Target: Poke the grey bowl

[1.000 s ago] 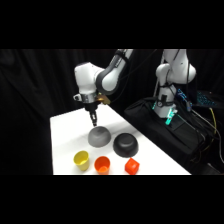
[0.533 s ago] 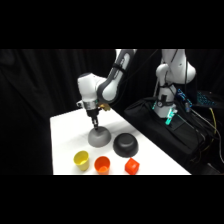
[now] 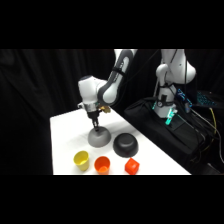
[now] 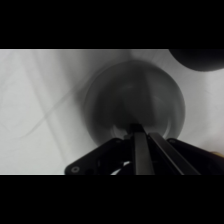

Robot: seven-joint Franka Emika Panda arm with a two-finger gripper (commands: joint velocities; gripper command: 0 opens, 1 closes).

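Note:
The grey bowl [image 3: 99, 137] sits dome-up on the white table [image 3: 65, 135], left of a black bowl of like size. My gripper [image 3: 95, 126] comes straight down onto its top and the tips touch the dome. In the wrist view the grey bowl [image 4: 125, 100] fills the middle of the picture, and my gripper [image 4: 136, 131] rises from the bottom edge with both fingers pressed together, tips resting on the dome's crown.
The black bowl [image 3: 125, 145] stands just right of the grey one; its edge shows at the wrist view's upper right [image 4: 200, 57]. Along the table's front stand a yellow cup [image 3: 81, 160], an orange cup [image 3: 102, 164] and a red cup [image 3: 131, 166]. A black surface [image 3: 165, 135] lies beyond the right edge.
The gripper has come down from above the grey bowl until its tips meet the dome. The bowl and cups have stayed put.

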